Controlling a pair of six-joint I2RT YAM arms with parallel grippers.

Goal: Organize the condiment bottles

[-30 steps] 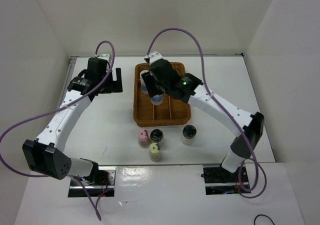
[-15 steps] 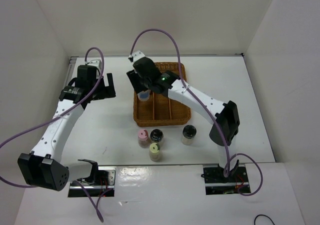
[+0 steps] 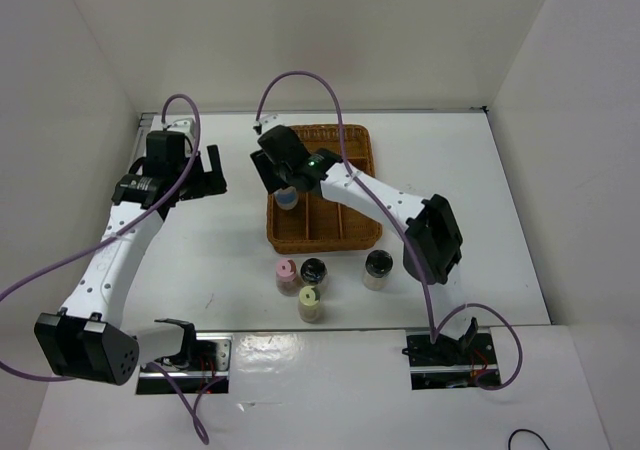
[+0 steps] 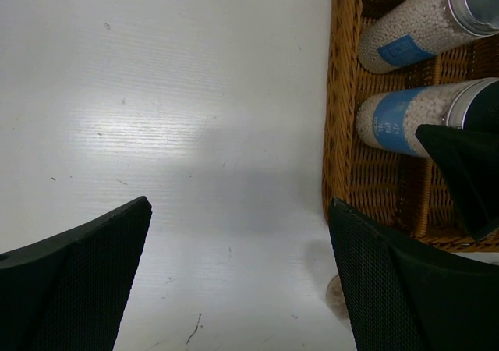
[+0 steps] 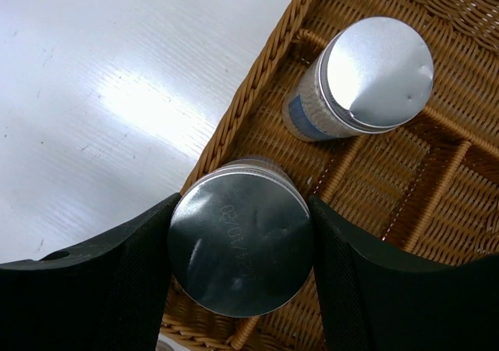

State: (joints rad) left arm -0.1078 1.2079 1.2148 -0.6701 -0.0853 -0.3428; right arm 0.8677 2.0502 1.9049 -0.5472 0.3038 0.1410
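My right gripper [image 3: 285,180] is shut on a silver-capped bottle [image 5: 240,242] with a blue label [image 4: 394,121], holding it upright over the left compartment of the wicker basket [image 3: 345,232]. A second silver-capped bottle [image 5: 378,74] stands in the same compartment just behind it. In front of the basket stand a pink-capped bottle [image 3: 287,275], a yellow-capped bottle [image 3: 311,304] and two black-topped bottles [image 3: 314,271] [image 3: 378,268]. Left of the basket, my left gripper [image 3: 207,175] hangs open over bare table with nothing between its fingers.
The basket's wicker rim [image 5: 257,78] lies right beside the held bottle, with dividers [image 5: 437,171] running across the floor. White walls close in the table at the back and on both sides. Purple cables arch over both arms.
The right arm has carried the silver-capped bottle from the basket's middle leftward and back to its left compartment. The left arm has drawn away to the left, still open.
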